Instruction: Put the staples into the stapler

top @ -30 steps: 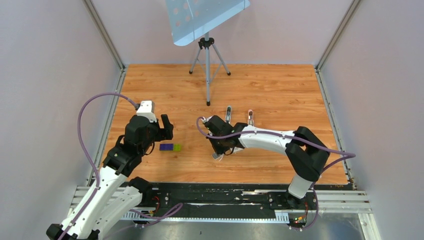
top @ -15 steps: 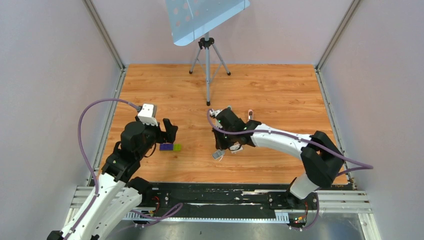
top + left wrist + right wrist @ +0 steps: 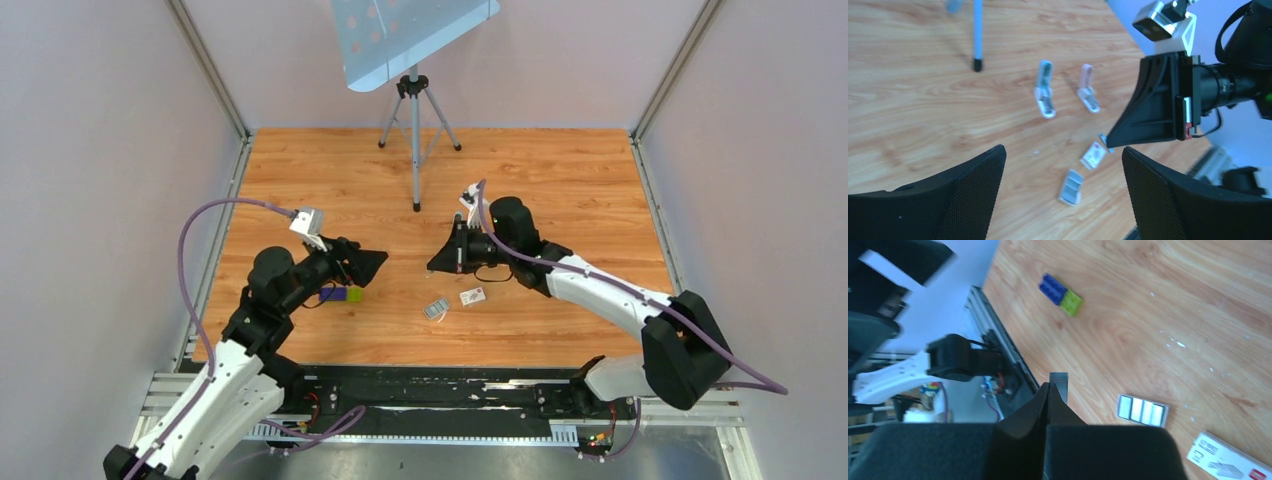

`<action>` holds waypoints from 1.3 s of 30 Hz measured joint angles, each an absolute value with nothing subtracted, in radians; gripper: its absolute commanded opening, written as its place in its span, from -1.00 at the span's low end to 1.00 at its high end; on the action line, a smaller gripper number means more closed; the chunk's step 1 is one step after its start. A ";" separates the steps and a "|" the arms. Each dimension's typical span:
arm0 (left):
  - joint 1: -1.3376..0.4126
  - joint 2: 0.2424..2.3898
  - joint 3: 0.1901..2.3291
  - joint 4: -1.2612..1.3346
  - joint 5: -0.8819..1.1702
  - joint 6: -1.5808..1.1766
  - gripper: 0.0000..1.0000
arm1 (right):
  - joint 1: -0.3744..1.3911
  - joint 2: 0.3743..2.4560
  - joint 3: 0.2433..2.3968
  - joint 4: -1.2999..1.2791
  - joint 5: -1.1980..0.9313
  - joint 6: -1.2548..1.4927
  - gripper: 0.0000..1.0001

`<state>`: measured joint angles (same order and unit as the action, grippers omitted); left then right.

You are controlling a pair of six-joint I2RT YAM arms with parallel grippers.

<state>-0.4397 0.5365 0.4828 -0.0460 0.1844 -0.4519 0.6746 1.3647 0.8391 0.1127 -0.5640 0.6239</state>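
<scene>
Top view: left gripper (image 3: 365,262), jaws wide apart, centre-left; right gripper (image 3: 435,266), jaws together, at centre.
Left wrist: pink stapler (image 3: 1087,91) lies lengthwise up-frame, upper centre, nearest the right gripper.
Right wrist: jaws apparently pinch a thin staple strip (image 3: 1058,384).

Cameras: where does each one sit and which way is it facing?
Top external: above, behind, looking down on the table; left arm, right arm show.
Left wrist: low, facing the pink stapler and right claw; open left claw frames it.
Right wrist: facing the purple-and-green block and left arm; own shut claw shows.
Shared: both wrists see staple pack and card.
</scene>
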 measured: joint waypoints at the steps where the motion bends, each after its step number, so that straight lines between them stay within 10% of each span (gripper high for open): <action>1: -0.440 0.562 0.486 -0.027 0.214 -0.480 0.66 | 0.665 1.346 0.821 0.157 -0.580 0.659 -1.00; 16: -0.440 0.809 0.363 0.547 0.530 -1.028 0.42 | 0.651 1.188 0.636 0.628 -0.557 1.037 -1.00; 39: -0.532 0.979 0.345 0.871 0.527 -1.145 0.14 | 0.668 1.250 0.603 0.850 -0.530 1.215 -1.00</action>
<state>-0.5316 0.9794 0.3454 0.8707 0.5270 -1.1454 0.6678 1.2503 0.6025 0.8501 -0.5301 1.2152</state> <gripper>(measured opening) 0.568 0.003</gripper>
